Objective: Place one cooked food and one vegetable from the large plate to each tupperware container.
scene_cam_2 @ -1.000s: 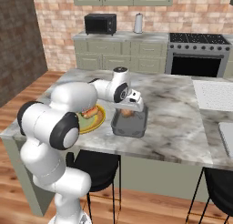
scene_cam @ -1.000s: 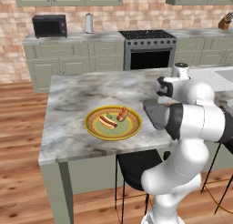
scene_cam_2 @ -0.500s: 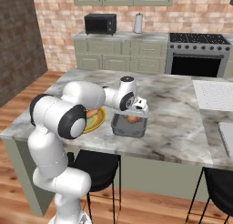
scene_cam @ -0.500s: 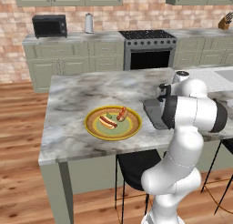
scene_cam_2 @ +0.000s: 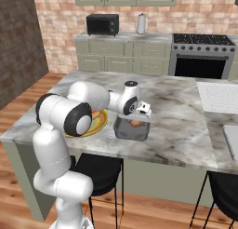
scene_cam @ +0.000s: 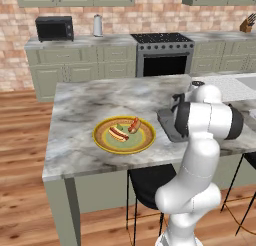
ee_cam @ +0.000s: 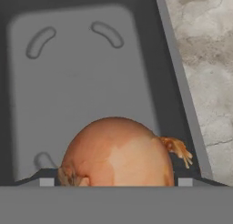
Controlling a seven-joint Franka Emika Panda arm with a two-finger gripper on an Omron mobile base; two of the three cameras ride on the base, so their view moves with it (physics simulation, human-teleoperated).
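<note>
The large plate [scene_cam: 102, 140], yellow-rimmed with a green centre, lies on the marble island and carries two hot dogs [scene_cam: 118, 133]. To its right stands a dark grey tupperware container [scene_cam_2: 124, 132] with a brown onion [scene_cam_2: 135, 123] inside. My gripper [scene_cam_2: 138, 116] hangs just over that container, pointing down into it. In the hand view the onion [ee_cam: 118, 155] is held above the container's floor [ee_cam: 77, 77] between my fingertips [ee_cam: 48, 181], and the jaws grip either side of it. From the left base view my own arm covers most of the container [scene_cam: 166, 121].
The island's front edge [scene_cam: 125, 162] runs close below the plate and the container. A pale rectangular patch [scene_cam_2: 217, 97] lies on the counter to the right. Stools [scene_cam_2: 97, 170] stand under the island. A stove [scene_cam: 162, 60] and cabinets line the far wall.
My hand has come down over the dark grey container and my elbow has swung more upright. The jaws have kept the same width.
</note>
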